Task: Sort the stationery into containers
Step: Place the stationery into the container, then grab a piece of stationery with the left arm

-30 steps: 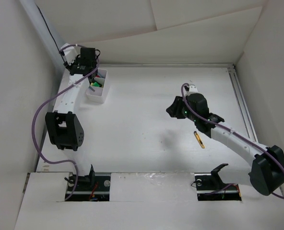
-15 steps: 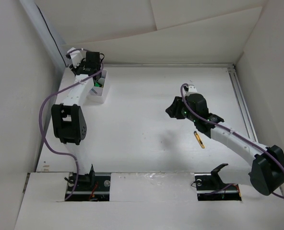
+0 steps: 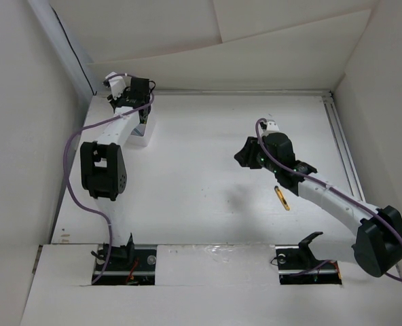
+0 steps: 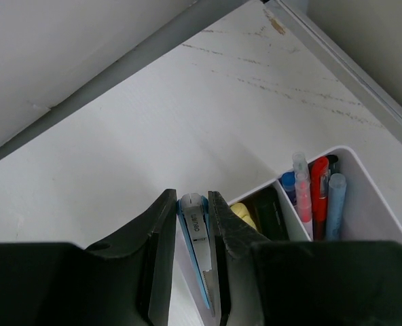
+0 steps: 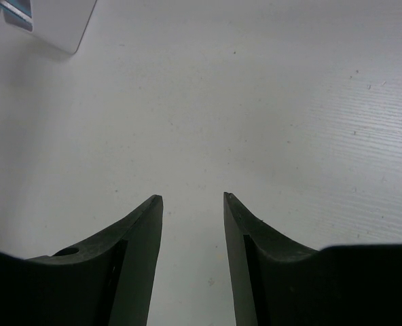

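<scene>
Stationery point(image 4: 316, 197) in white box point(image 4: 374, 204): several pieces.
My left fingers point(image 4: 159, 244): pinching blue pen point(image 4: 195, 238) over box.
My right fingers point(image 5: 143, 231): spread, empty.
Remaining: yellow-black pen point(image 3: 281, 197), well apart from box.

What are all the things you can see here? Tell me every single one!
table: one, white, fills the view.
box: one, white, split into compartments, far-left corner of the table.
standing pens: about five, blue, pink, red, light blue and black, box's end compartment.
yellow marker: one, yellow, next compartment.
dark marker: one, black-looking, beside the yellow marker.
grey-and-blue pen: one, held at the box's edge.
loose pen: one, black and yellow, lying on the table's right half.
left gripper: one, black, shut on the grey-and-blue pen.
right gripper: one, black, open, empty.
</scene>
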{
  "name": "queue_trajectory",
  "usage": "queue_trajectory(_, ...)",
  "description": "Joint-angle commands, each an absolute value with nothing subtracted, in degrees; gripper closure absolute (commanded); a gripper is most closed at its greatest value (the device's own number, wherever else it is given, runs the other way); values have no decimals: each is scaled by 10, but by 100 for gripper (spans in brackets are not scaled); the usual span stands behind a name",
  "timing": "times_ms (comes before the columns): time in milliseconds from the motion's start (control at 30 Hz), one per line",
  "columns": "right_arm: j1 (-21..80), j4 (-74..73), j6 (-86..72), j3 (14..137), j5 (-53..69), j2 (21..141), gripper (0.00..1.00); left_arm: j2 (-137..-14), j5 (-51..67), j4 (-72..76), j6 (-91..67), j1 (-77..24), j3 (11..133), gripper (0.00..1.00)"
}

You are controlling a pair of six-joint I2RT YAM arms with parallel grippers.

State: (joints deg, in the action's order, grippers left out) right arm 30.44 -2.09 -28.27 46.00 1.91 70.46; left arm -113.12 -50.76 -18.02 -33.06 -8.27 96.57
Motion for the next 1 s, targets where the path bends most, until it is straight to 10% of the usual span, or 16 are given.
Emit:
queue_trajectory(0,308,8,-278,464,11,691,52,-1114,-525,-181,-338,-86,965,96)
queue_trajectory(200,308,8,-278,459,-11,679,52,-1077,-484,-181,-338,-92,993,71)
queue_trajectory(467,303,8,-278,454,-24,674,52,-1033,-448,-198,-318,-113,1006,62)
queue_trajectory(600,303,3,-284,448,-62,667,57,-999,-386,-207,-350,-119,1012,85)
queue_trajectory(767,285,-32,-302,443,-135,669,99,-909,-214,-155,-402,-175,926,93)
queue_trajectory(967,253,-110,-357,437,-198,674,100,-841,-202,-33,-424,-379,718,100)
